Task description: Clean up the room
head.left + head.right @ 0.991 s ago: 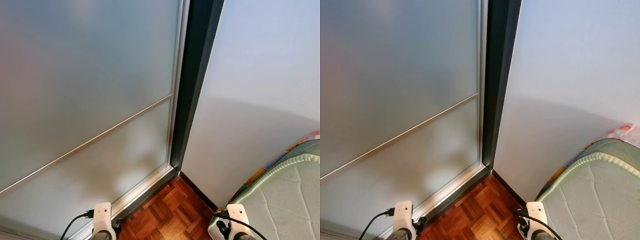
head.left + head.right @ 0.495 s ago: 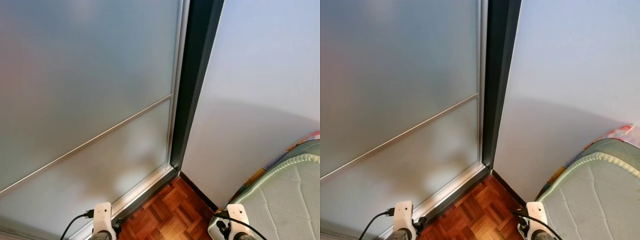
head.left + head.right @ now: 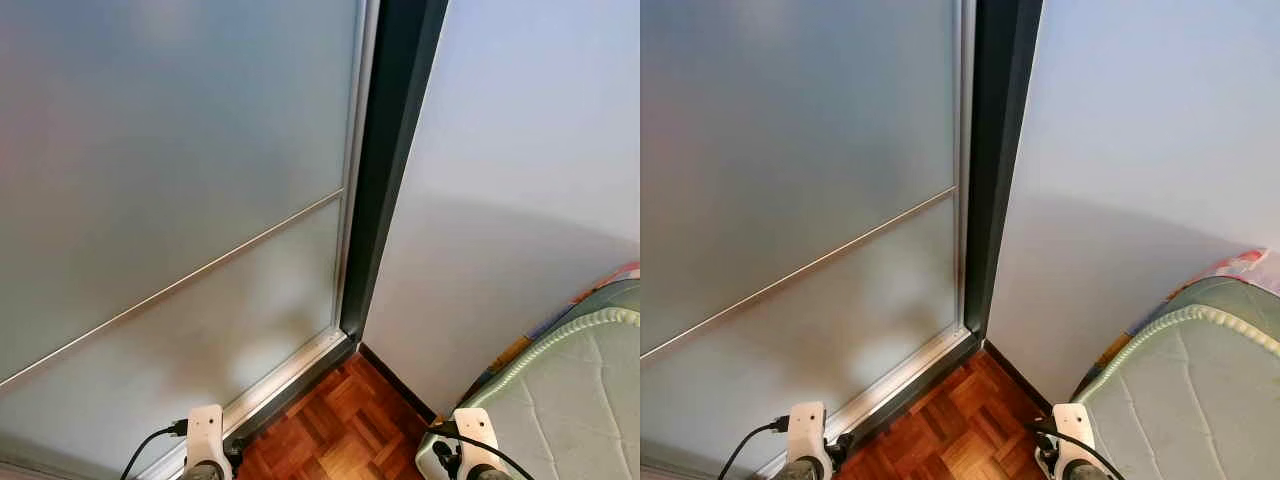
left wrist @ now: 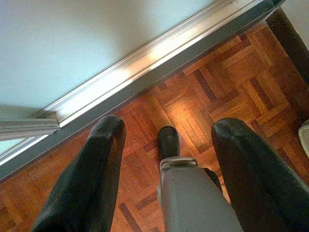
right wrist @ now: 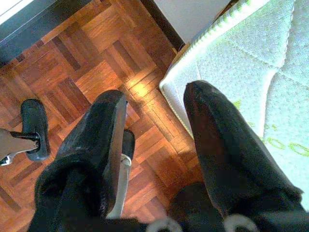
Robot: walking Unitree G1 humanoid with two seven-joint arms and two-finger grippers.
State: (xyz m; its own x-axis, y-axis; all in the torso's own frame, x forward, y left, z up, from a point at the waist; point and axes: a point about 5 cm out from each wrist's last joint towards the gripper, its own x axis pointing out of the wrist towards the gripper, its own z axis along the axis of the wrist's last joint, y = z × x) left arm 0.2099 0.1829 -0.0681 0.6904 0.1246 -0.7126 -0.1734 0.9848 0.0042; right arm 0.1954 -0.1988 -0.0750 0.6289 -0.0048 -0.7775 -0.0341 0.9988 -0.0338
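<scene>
I am facing a corner of the room. A frosted sliding door takes up the left of my head view, with a thin silver rail crossing it at a slant and a silver track along its foot. A dark door frame runs up beside it, and a plain pale wall stands to the right. Below lies the parquet floor, reddish brown, with a dark skirting strip at the wall's base.

At the lower right I see the corner of a mattress, pale green and quilted, with a corded edge; a bit of patterned cloth shows behind it against the wall.

Both arms hang low at my sides. The left pincer is released, its two black fingers spread apart over the floor near the door track, grasping nothing; the robot's foot shows between them. The right pincer is likewise released and grasps nothing, one finger over the parquet, the other over the mattress edge.

I cannot make out any loose item to tidy here; the floor and the mattress are what lie before me.
</scene>
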